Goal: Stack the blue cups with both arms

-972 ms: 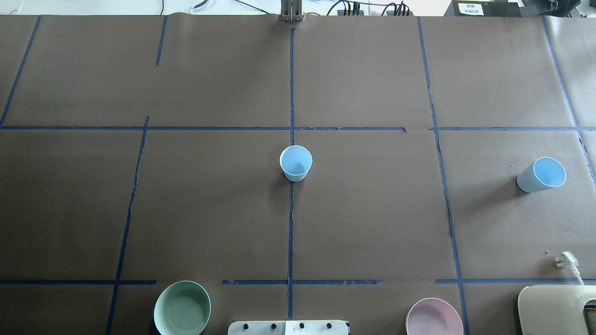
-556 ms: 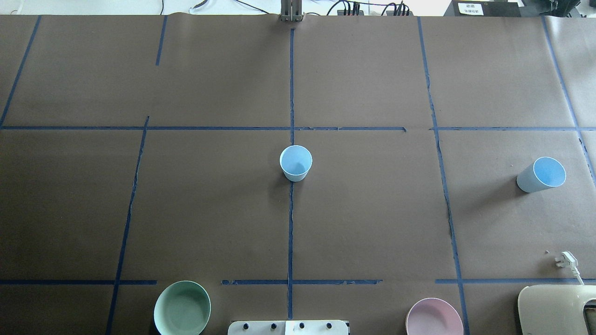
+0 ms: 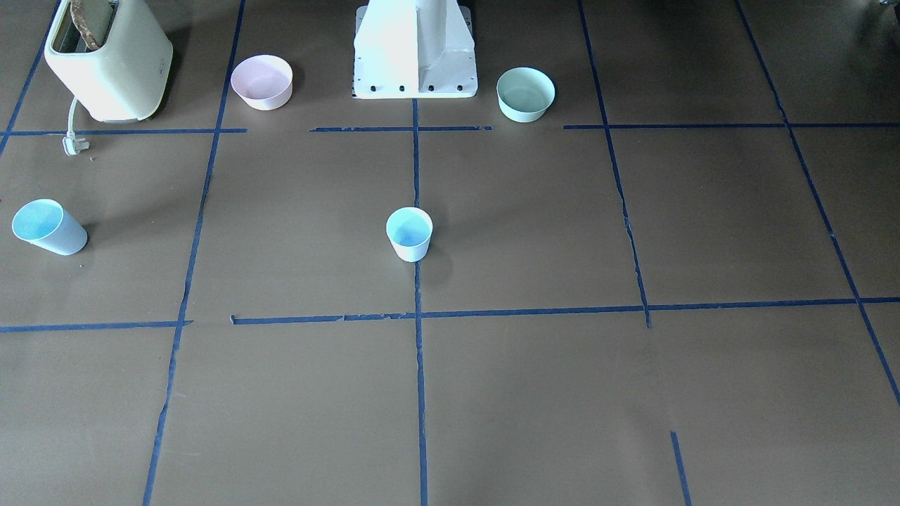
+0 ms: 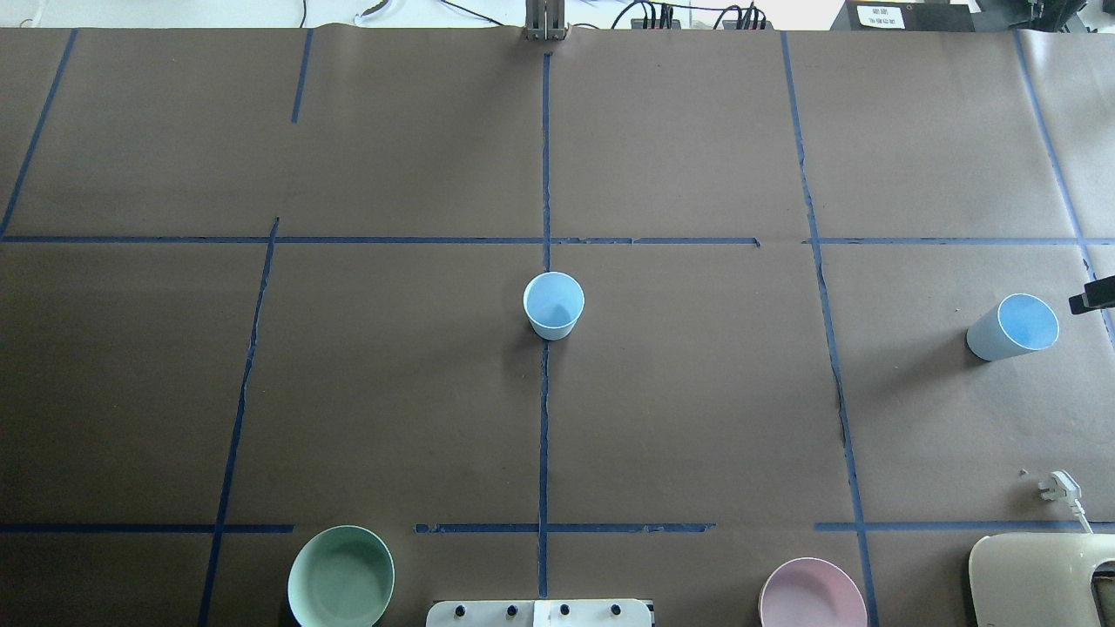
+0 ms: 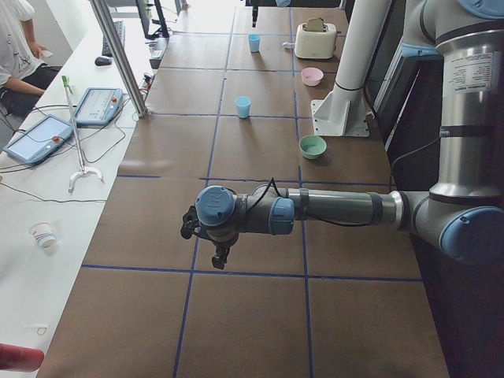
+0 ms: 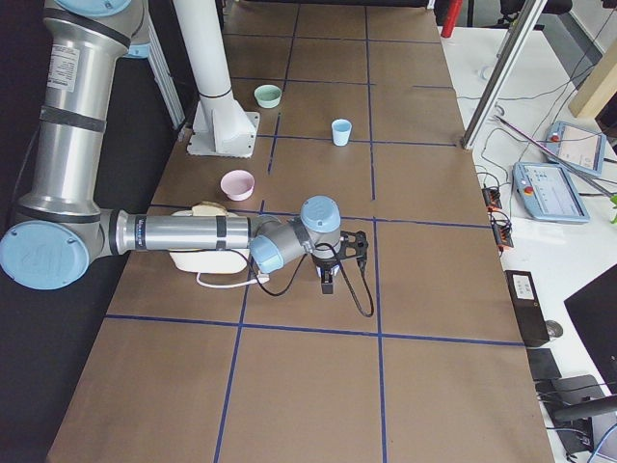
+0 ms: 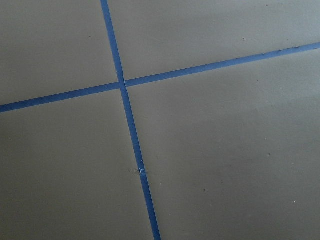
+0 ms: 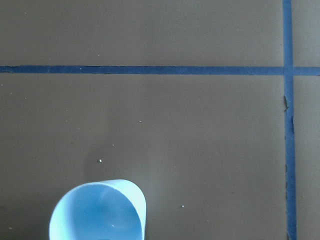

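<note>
Blue cups, two in number, stand mouth up and well apart on the tabletop point(image 4: 697, 392); neither is inside the other. We find the first cup point(image 4: 553, 305) on the central tape line point(image 4: 543, 418), at mid-table. The second cup point(image 4: 1013, 326) stands far out toward the robot's right end of the tabletop. The right wrist view looks down on its blue mouth at the bottom edge of that picture.

The left end effector point(image 5: 220, 257) hangs over the robot's left end of the tabletop, well apart from both cups. It appears only in the left side view, so we cannot tell whether its jaws are apart or together. Its wrist camera sees only brown covering and crossing tape.

The right end effector point(image 6: 327, 281) points downward at the robot's right end of the tabletop. A black part shows at the right edge of the overhead view, just beside the second cup's rim. We cannot tell the jaw state here either, and we see no contact with the cup.

Also noted are a green bowl point(image 4: 341, 576) and a pink bowl point(image 4: 812, 595) on either side of the white pedestal point(image 3: 415, 49). A toaster point(image 3: 109, 60) stands near the pink bowl with its plug point(image 4: 1058, 488) lying loose.
</note>
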Motion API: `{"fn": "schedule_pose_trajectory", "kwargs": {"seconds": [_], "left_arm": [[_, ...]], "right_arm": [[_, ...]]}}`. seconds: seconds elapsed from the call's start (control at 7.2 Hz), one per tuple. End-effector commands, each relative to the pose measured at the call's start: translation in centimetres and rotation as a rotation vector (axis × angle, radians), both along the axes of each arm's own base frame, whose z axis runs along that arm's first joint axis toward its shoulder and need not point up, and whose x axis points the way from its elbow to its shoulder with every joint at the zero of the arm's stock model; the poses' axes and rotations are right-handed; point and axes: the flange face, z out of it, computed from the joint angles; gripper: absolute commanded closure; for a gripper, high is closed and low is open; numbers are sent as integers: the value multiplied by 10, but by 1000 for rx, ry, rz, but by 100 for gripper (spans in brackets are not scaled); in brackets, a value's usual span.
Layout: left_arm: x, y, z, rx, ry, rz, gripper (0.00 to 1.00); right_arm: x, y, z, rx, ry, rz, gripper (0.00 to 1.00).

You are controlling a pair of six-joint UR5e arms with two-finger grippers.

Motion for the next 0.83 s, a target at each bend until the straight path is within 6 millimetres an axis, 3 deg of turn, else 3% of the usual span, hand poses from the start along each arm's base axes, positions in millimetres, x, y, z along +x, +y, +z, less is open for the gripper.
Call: {"fn": "schedule_pose_trajectory", "kwargs": {"seconds": [0.0, 0.28, 0.42, 0.56, 0.69], "left_arm": [[0, 4, 2, -6, 1, -1, 0], [0, 4, 2, -6, 1, -1, 0], [-1, 4, 1, -3, 1, -3, 0], [-1, 4, -1, -1, 0, -4, 0], [-1, 4, 0, -2, 0, -4, 0]], "right_arm": [[-32, -14, -2, -9, -4, 6, 0], [-45, -8, 27, -47, 26, -26, 2], [-52, -6, 28, -53, 28, -39, 17], [-57, -4, 27, -51, 25, -52, 61], [-58, -4, 26, -49, 23, -55, 88]]}}
